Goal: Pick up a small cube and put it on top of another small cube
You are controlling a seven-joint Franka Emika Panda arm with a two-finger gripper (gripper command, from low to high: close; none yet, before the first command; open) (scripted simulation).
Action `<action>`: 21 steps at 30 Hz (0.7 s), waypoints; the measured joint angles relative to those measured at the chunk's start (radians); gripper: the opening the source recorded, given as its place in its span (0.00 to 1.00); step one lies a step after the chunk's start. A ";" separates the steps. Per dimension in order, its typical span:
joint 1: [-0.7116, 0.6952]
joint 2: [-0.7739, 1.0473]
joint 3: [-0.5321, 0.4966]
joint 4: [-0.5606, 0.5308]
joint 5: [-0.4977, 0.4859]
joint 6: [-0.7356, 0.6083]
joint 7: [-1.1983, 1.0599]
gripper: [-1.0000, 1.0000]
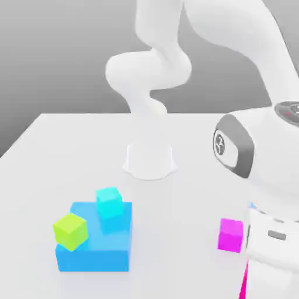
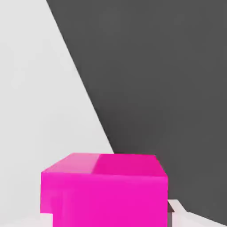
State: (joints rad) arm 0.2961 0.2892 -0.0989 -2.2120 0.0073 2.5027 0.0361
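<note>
Gripper [image 2: 111, 219] clenching on pink cube [image 2: 104, 190]. Green cube [image 1: 70, 230] and cyan cube [image 1: 109, 202] sitting on blue block [image 1: 96, 248]. Second pink cube [image 1: 230, 235] resting on table [image 1: 175, 198].

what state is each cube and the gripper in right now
gripper: shut on a magenta cube
held magenta cube: between the fingers
other magenta cube: loose on the table
lime cube: on the blue block
cyan cube: on the blue block
blue block: flat on the table

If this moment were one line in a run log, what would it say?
stage: grasp | jaws: shut on pink cube | second pink cube: on table | green cube: on blue block, bare
</note>
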 joint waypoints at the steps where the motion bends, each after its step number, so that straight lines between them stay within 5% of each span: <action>1: -0.018 -0.034 -0.025 -0.028 0.002 -0.006 0.027 0.00; 12: -0.347 -0.420 -0.218 -0.349 -0.072 -0.067 0.401 0.00; 17: -0.354 -0.308 -0.234 -0.402 -0.012 0.092 0.382 0.00; 18: -0.348 -0.290 -0.239 -0.406 -0.003 0.114 0.376 1.00; 21: -0.344 -0.290 -0.239 -0.406 -0.002 0.114 0.376 1.00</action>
State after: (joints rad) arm -0.0475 -0.0005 -0.3378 -2.6179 0.0048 2.6165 0.4121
